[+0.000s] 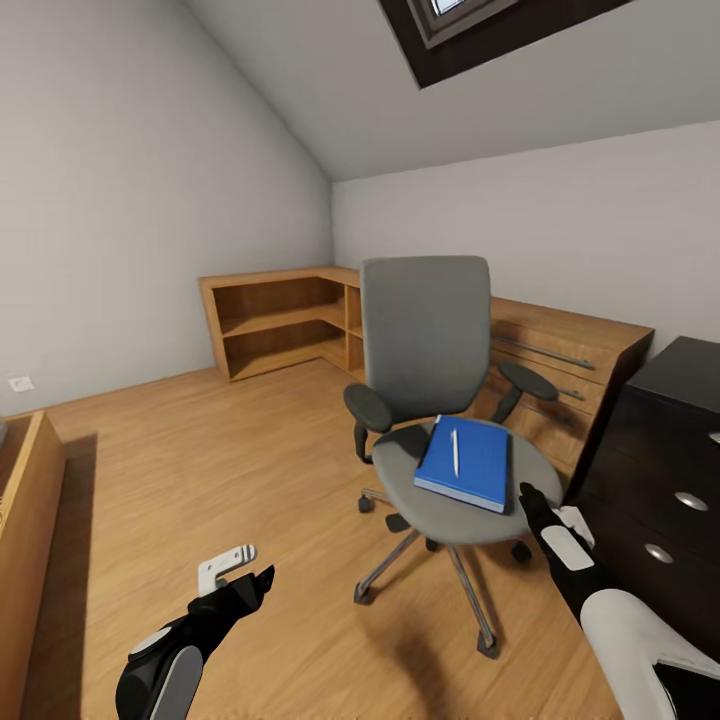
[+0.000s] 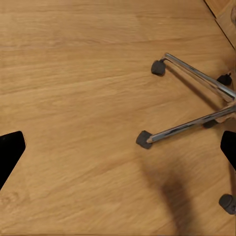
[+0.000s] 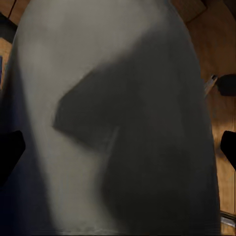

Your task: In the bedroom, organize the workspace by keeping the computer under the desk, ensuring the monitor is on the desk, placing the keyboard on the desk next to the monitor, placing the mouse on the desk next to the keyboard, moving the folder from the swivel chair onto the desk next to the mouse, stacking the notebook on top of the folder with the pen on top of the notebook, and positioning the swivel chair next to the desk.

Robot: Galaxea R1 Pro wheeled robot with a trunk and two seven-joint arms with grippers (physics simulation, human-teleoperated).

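Note:
The swivel chair [image 1: 425, 340] stands mid-room with its grey seat [image 3: 118, 98] facing me. The blue folder [image 1: 478, 472] lies flat on the seat with the white pen [image 1: 455, 452] on top. My right gripper [image 1: 552, 512] is open at the seat's right edge, just right of the folder and clear of it; its wrist view looks down on the seat. My left gripper [image 1: 245, 572] is open and empty, low over the floor left of the chair's star base [image 2: 191, 125]. At the right stands the desk's black drawer unit [image 1: 670, 470]. Notebook, computer, monitor, keyboard and mouse are out of view.
A light wooden corner shelf [image 1: 285, 320] and a wooden drawer cabinet [image 1: 570, 370] line the far walls behind the chair. Another wooden piece [image 1: 25, 520] stands at the left edge. Wooden floor [image 1: 200, 460] lies open to the chair's left.

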